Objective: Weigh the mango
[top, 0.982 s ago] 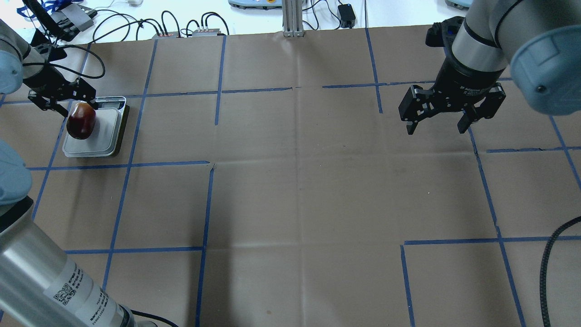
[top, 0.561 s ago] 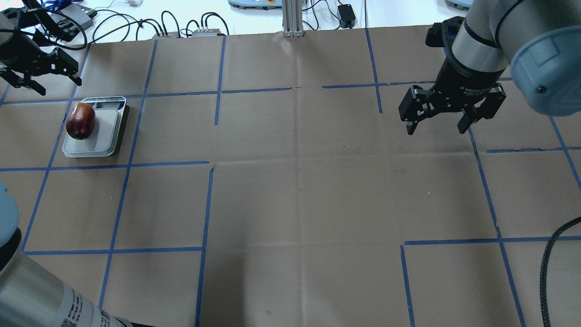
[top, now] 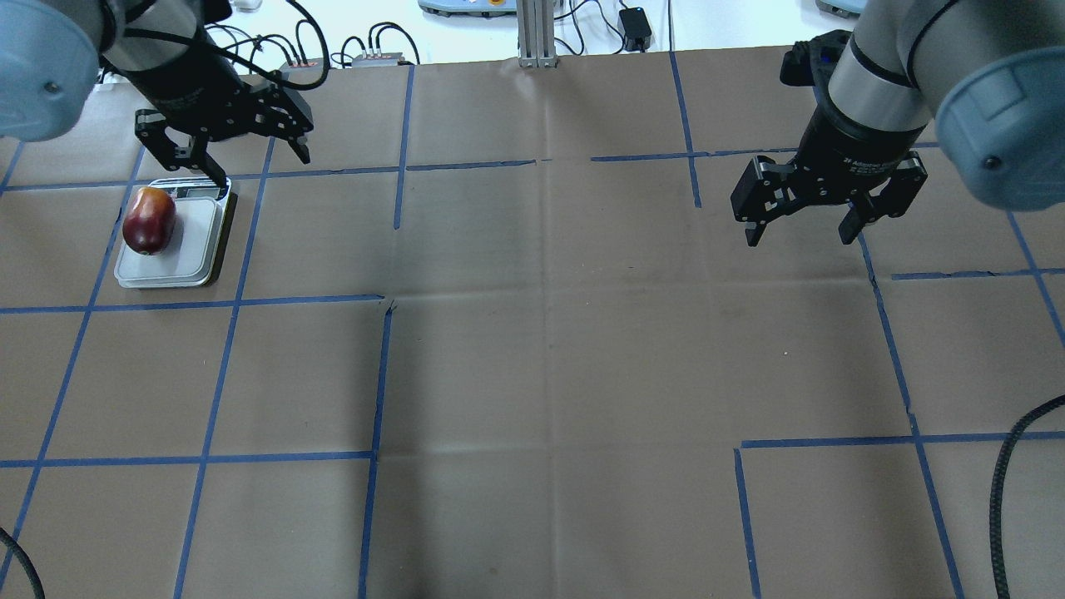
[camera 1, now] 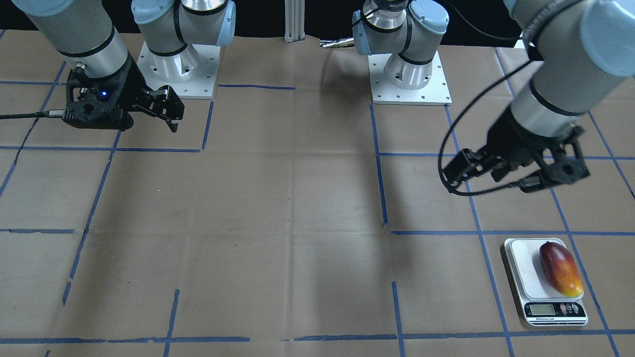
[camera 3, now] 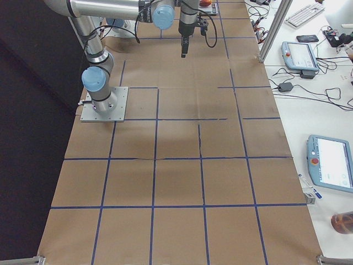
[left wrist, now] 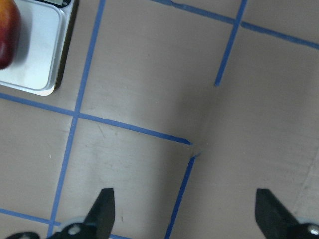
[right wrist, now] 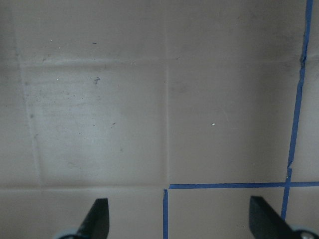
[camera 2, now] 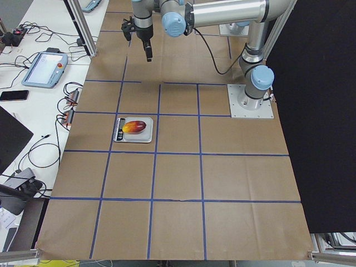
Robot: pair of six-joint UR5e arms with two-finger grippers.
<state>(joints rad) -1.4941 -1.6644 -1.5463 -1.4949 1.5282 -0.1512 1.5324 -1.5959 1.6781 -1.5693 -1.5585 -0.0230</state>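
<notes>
Brown paper with a blue tape grid covers the table (top: 541,333), cables and gear along the far edge. We see the mango (camera 1: 560,268) lying lengthwise on the white scale (camera 1: 525,277), on the side of the platform toward the robot's left, with its orange-yellow tip by the display end. Nothing touches it.

Left gripper (top: 265,169) hangs above the table off the scale's end away from the display, jaws wide apart and empty. In the left wrist view only a corner of the scale and a sliver of fruit show. Right gripper (top: 800,240) hovers well apart on the other side of the table, jaws also spread, nothing between them.

We judge the placing step done, with the fruit free on the platform.

Handling, our guess: the glossy skin is likely slick, and the rounded body could roll sideways toward the platform edge. It is firm enough for a pinch but would bruise under a hard squeeze, and it looks moderately heavy for its size. We'd take hold from above, across the short width at the thick middle, with the pads on the long flanks. We'd avoid the tapered tips, where the fingers would slide off.
</notes>
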